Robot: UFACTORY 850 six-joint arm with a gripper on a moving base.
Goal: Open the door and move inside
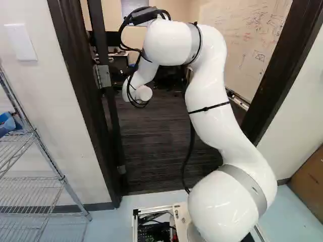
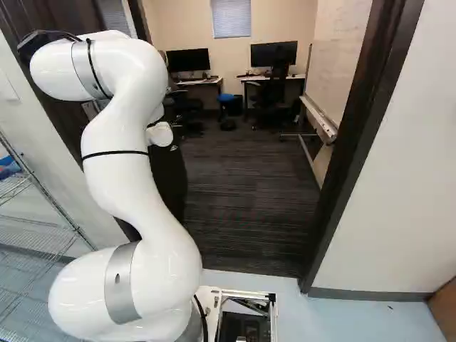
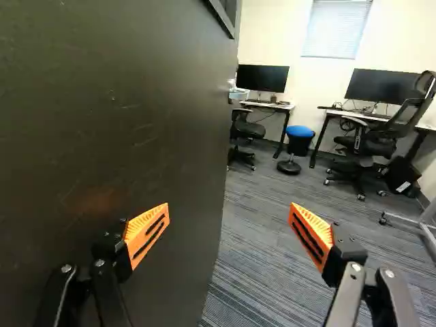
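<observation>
Door: I see the dark door (image 3: 116, 129) standing open, its wide flat side beside one finger of my gripper (image 3: 229, 210); I can't tell if they touch.
Jaws: spread wide apart, nothing between the two orange pads (image 3: 148, 235).
Hinges: I count two metal ones (image 1: 102, 76) in the left base view, none in my wrist view.
Stool: one, with a blue top (image 2: 226, 97), in the right base and wrist views, not the left base view.
Screens: two (image 2: 273, 54).
Desks: two (image 3: 271, 105).
Wheeled chairs: two (image 3: 371, 139).
Whiteboard: one (image 1: 247, 48), only in the base views.
Wire shelf: one (image 1: 38, 176), only in the base views.
</observation>
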